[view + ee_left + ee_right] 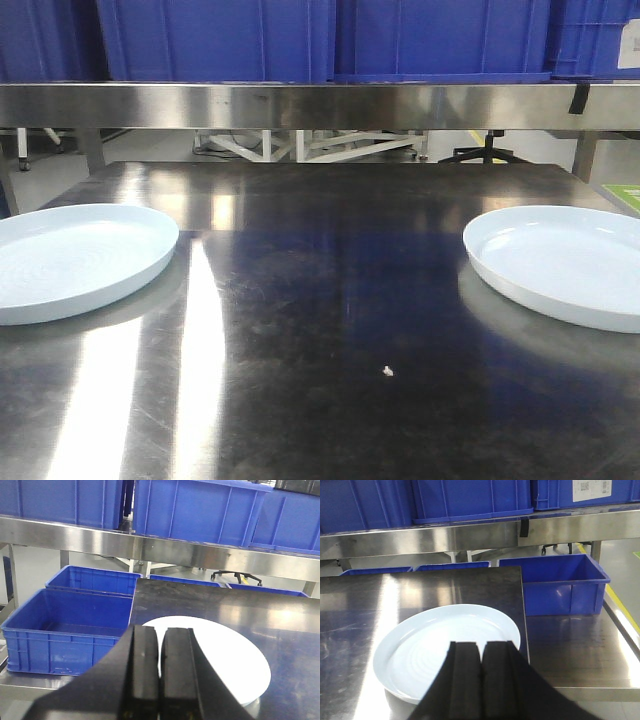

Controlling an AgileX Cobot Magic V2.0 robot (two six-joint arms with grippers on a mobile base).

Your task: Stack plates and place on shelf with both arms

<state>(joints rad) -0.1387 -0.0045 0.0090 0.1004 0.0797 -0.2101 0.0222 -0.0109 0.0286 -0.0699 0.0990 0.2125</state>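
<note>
Two pale bluish-white round plates lie flat on the steel table. The left plate (pixel 70 258) sits at the table's left edge, the right plate (pixel 565 262) at its right edge, far apart. Neither arm shows in the front view. In the left wrist view my left gripper (pixel 160 645) is shut and empty, held above the near part of the left plate (pixel 225 660). In the right wrist view my right gripper (pixel 481 652) is shut and empty, above the near rim of the right plate (pixel 430 647).
A steel shelf (pixel 320 105) runs across the back above the table and carries blue crates (pixel 320 35). Open blue bins (pixel 70 625) stand beside the table on the left, and another blue bin (pixel 560 582) on the right. A small white crumb (pixel 387 372) lies mid-table.
</note>
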